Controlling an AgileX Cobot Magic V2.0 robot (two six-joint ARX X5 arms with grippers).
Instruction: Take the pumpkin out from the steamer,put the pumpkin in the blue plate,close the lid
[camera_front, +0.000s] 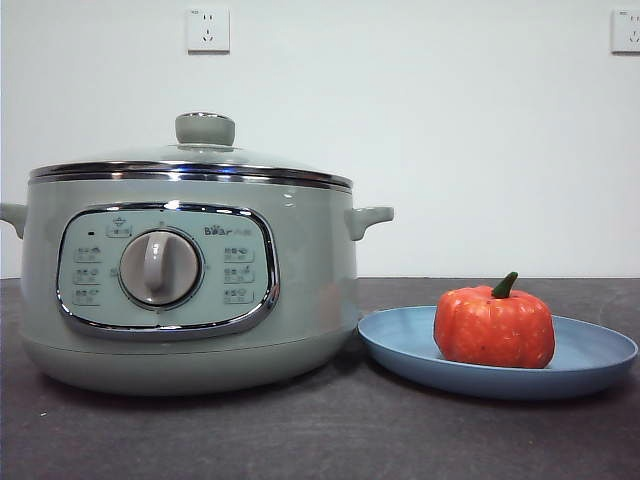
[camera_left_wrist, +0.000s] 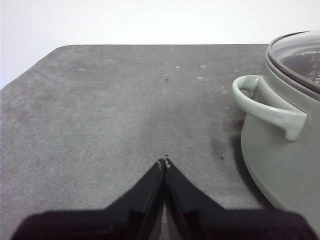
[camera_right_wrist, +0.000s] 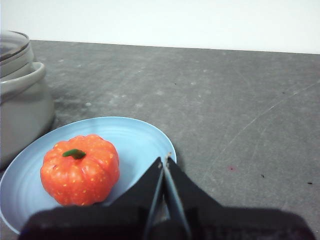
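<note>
With both black grippers, left (camera_left_wrist: 164, 162) and right (camera_right_wrist: 166, 160), closed and empty, the ribbed orange-red toy pumpkin (camera_front: 494, 327) at lower right in the shallow light-blue plate (camera_front: 600, 355) looks light, rigid, best gripped across its flanks

Pumpkin (camera_front: 494, 327) on blue plate (camera_front: 590, 362), right of lidded steamer (camera_front: 190, 290)

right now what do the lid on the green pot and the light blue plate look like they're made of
The round glass lid looks like clear glass in a shiny steel rim: it is see-through in the left wrist view, and the rim mirrors light. The wide light-blue plate looks like matte plastic, with an even colour and no glare, though glazed ceramic can't be ruled out.
</note>
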